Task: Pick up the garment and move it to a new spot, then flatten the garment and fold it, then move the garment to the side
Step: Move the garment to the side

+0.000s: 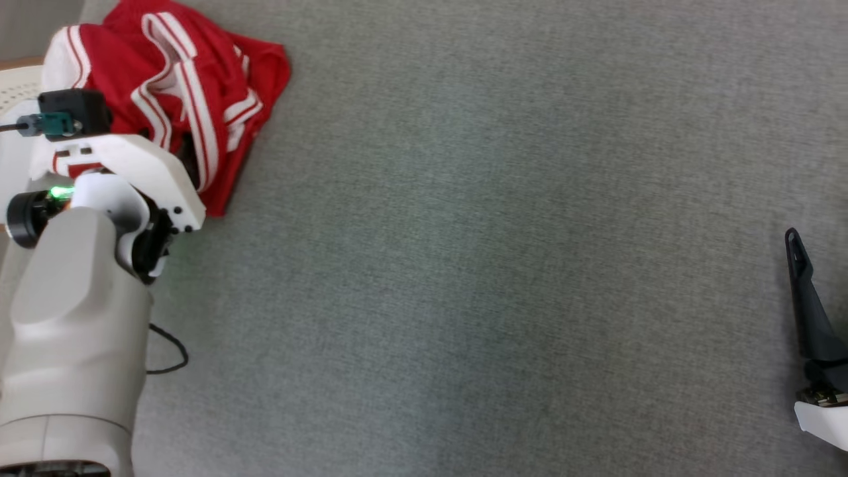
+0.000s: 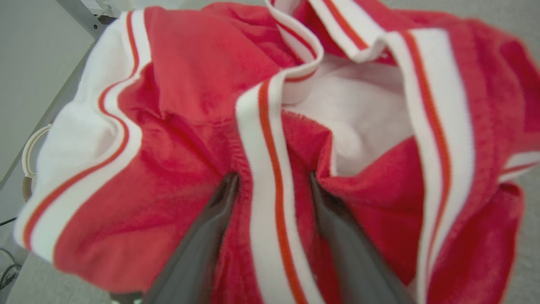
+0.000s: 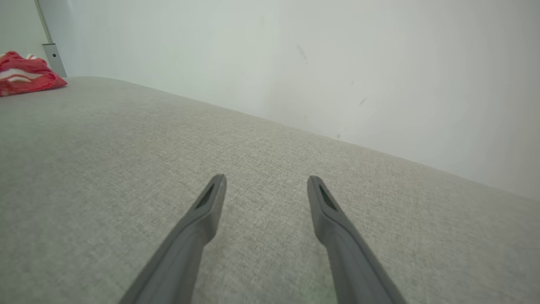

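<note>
Red garment (image 1: 199,73) with white striped trim, crumpled at the far left of the grey fabric surface (image 1: 497,265); left gripper (image 2: 272,179) upon it, fingers spread astride a white band, tips pressed into cloth; right gripper (image 3: 266,181) well apart, fingers parted, holding nothing.

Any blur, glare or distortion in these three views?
Left wrist view: garment soft, smeared toward the right edge; left pincer out of focus. Right wrist view: grey surface sharp, its far edge tilted. Head view: even light, no glare, small green light glowing.
</note>
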Tool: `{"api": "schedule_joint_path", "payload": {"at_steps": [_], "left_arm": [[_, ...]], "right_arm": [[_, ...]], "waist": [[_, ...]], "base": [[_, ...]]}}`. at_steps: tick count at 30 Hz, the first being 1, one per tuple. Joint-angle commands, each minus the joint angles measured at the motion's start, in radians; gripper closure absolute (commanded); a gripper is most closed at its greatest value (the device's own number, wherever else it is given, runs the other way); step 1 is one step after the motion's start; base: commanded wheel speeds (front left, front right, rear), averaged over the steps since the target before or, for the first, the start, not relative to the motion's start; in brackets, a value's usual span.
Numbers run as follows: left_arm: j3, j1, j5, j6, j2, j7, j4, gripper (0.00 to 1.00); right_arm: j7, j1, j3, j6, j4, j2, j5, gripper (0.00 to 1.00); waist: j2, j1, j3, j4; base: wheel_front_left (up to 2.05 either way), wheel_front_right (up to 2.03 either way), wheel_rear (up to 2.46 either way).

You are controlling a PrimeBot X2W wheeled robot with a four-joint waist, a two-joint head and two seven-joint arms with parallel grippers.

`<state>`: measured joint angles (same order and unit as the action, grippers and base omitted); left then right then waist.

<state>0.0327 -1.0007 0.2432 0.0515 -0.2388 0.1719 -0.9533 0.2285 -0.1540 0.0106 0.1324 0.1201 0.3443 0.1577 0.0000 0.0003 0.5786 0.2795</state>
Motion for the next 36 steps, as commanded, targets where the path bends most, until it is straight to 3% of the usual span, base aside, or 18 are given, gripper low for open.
{"api": "schedule_joint_path", "payload": {"at_steps": [1,6,12,20,27,36], "left_arm": [[0.004,-0.003,-0.015,-0.012,-0.009,0.009,-0.026,1.0],[0.016,-0.051,-0.028,-0.022,-0.033,-0.067,-0.05,1.0],[0.044,-0.107,-0.039,0.017,-0.049,-0.154,0.013,1.0],[0.125,-0.116,-0.026,0.063,-0.005,-0.094,0.189,1.0],[0.25,0.037,0.023,0.078,0.04,0.032,0.483,1.0],[0.44,0.398,0.034,0.057,0.102,0.133,0.762,1.0]], "right_arm": [[-0.015,0.034,0.006,-0.003,-0.045,-0.001,0.002,0.0],[0.005,0.045,0.014,-0.003,-0.062,-0.028,0.011,0.0],[0.029,0.067,0.011,-0.003,-0.114,-0.081,0.022,0.0],[0.036,0.098,0.005,-0.003,-0.168,-0.145,0.03,0.0],[0.037,0.127,0.016,-0.003,-0.161,-0.194,0.028,0.0],[0.037,0.163,0.013,-0.003,-0.164,-0.233,0.027,0.0]], "waist": [[0.0,-0.0003,-0.007,-0.02],[0.0,-0.0003,-0.08,-0.044],[0.0,-0.0003,-0.221,-0.066],[0.0,-0.0003,-0.378,-0.111],[0.0,-0.0003,-0.438,-0.184],[0.0,-0.0003,-0.442,-0.301]], "base": [[0.0,0.0,0.0],[0.0,0.0,0.0],[0.0,0.0,0.0],[0.0,0.0,0.0],[0.0,0.0,0.0],[0.0,0.0,0.0]]}}
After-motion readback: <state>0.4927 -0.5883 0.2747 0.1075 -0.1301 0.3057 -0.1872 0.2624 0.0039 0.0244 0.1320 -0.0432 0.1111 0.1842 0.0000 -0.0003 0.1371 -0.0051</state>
